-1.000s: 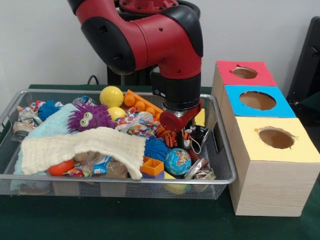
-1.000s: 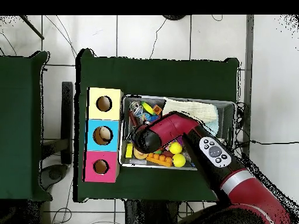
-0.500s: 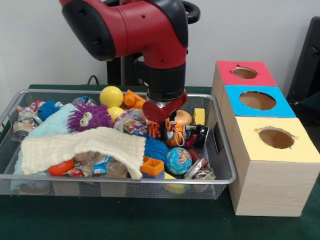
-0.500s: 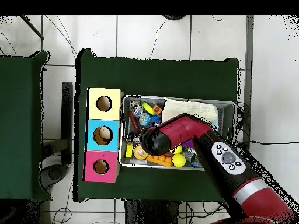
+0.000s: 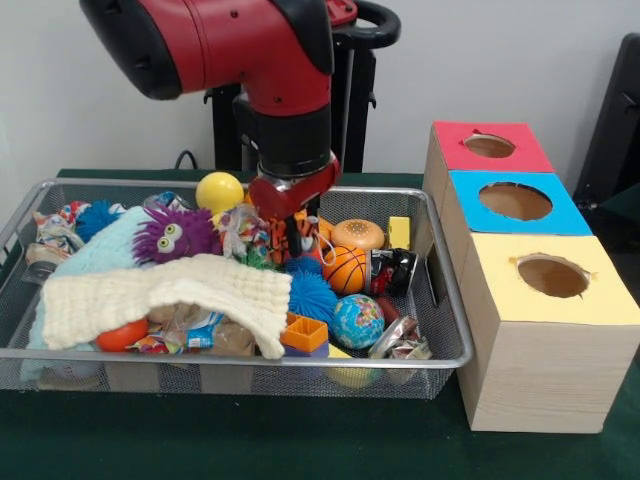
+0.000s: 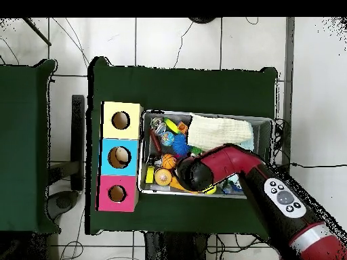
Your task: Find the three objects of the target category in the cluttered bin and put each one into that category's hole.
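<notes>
My gripper [image 5: 288,212] hangs over the middle of the wire bin [image 5: 230,355], under the red wrist. It is shut on an orange and black striped tiger toy [image 5: 284,238], which dangles just above the clutter. To its right lie a small basketball [image 5: 345,268], a burger toy [image 5: 358,234] and a globe ball [image 5: 356,322]. A yellow ball [image 5: 220,192] sits at the back and a purple fuzzy monster [image 5: 180,232] to the left. In the overhead view the arm [image 6: 223,166] covers the gripper and the toy.
Three boxes stand beside the bin, with a red [image 5: 490,146], a blue [image 5: 515,202] and a yellow [image 5: 552,276] top, each with a round hole. A cream knitted cloth [image 5: 170,295] drapes over the bin's left front. A blue spiky ball [image 5: 312,295] and orange block [image 5: 303,333] lie near the front.
The gripper has risen and travelled left across the bin, away from the boxes, and the tiger toy has come with it. The basketball and burger toy are now uncovered.
</notes>
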Robot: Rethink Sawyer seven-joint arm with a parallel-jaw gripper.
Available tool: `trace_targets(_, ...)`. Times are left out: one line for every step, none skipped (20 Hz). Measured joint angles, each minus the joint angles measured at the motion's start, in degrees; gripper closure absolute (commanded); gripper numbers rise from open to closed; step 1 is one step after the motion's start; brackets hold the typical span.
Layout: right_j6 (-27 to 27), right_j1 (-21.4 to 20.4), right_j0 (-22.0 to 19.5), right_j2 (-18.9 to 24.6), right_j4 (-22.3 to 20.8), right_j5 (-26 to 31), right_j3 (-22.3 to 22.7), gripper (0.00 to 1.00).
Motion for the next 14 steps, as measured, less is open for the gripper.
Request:
trace_targets(0.00, -0.68, -0.47, -0.01, 0.62, -0.21, 0.93, 1.00)
trace_targets(0.00, -1.07, -0.69, -0.02, 0.98, -0.37, 1.38, 1.00)
trace_targets(0.00, -1.59, -0.96, -0.02, 1.43, -0.62, 1.99, 1.00)
trace_targets(0.00, -2.31, -1.20, -0.05, 1.94, -0.98, 2.76, 1.00)
trace_targets(0.00, -4.02, -1.29, -0.34, 2.70, -1.71, 4.24, 1.00)
trace_targets(0.00, -4.60, -1.24, -0.49, 2.90, -1.91, 4.64, 1.00)
trace_targets(0.01, -7.00, -0.97, -1.28, 3.63, -2.46, 6.30, 1.00)
trace_targets(0.01, -8.15, -0.79, -1.70, 4.04, -2.58, 7.05, 1.00)
trace_targets(0.01, -8.60, -0.69, -1.92, 4.19, -2.64, 7.32, 1.00)
trace_targets(0.01, -9.68, -0.42, -2.50, 4.64, -2.71, 7.87, 1.00)
trace_targets(0.06, -10.88, -0.04, -3.26, 5.23, -2.76, 8.44, 1.00)
trace_targets(0.09, -11.58, 0.28, -3.83, 5.64, -2.78, 8.75, 1.00)
trace_targets(0.28, -12.35, 0.80, -4.71, 6.18, -2.94, 9.06, 1.00)
trace_targets(0.52, -12.86, 1.28, -5.48, 6.54, -3.13, 9.23, 1.00)
